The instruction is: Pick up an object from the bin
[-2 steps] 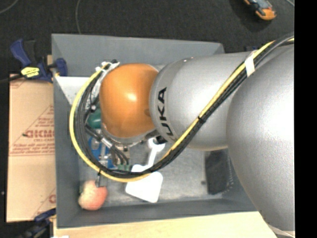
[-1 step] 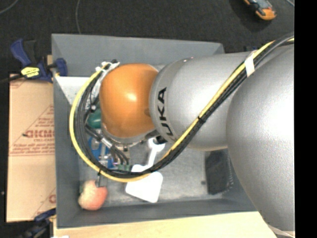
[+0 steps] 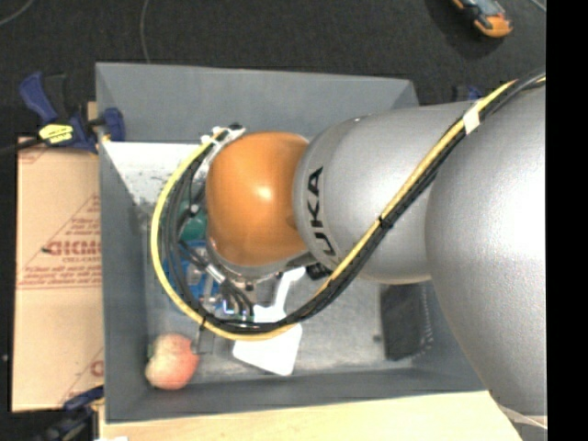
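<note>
Part of my gripper's (image 3: 230, 288) metal body shows under the wrist, low over the left half of the bin. Just below it lies a white tool (image 3: 272, 349) like a spatula, partly under the cables. A round pink and yellow fruit (image 3: 172, 362), like an apple or a peach, rests in the bin's front left corner, a little apart from the gripper. A teal thing (image 3: 193, 231) and a blue thing (image 3: 198, 277) show at the gripper's left, mostly hidden by cables.
A flat black block (image 3: 405, 323) lies on the bin floor at the right, beneath the arm. The arm and its orange cover hide the middle of the bin. The bin's walls rise close around the fruit on the left and front.
</note>
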Robot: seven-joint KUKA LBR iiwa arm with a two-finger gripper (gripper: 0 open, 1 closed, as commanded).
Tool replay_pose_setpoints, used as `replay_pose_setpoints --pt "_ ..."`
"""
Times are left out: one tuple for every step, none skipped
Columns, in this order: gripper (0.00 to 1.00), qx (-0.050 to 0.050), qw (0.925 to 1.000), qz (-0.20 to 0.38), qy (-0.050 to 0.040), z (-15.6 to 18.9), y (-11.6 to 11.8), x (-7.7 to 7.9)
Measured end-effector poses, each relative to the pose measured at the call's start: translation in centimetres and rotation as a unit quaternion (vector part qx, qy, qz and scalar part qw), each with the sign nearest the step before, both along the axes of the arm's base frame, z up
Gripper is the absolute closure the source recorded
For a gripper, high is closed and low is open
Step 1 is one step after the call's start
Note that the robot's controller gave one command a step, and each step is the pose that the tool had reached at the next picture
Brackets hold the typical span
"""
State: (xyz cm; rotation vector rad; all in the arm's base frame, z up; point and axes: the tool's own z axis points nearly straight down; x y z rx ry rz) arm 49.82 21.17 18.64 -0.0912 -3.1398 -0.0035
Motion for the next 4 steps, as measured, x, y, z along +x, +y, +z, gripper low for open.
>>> replay_pose_setpoints --pt "0.00 -0.001 0.9999 0.011 0.0006 -1.3 0.2 -0.3" --pt "0.00 0.001 1.0000 -0.007 -0.0020 0.6 -0.2 0.9" --pt "0.00 0.001 0.9998 -0.021 -0.0015 -3.6 0.2 0.8" --pt "0.00 0.004 0.9998 -0.020 -0.0056 -0.6 -0.3 0.4"
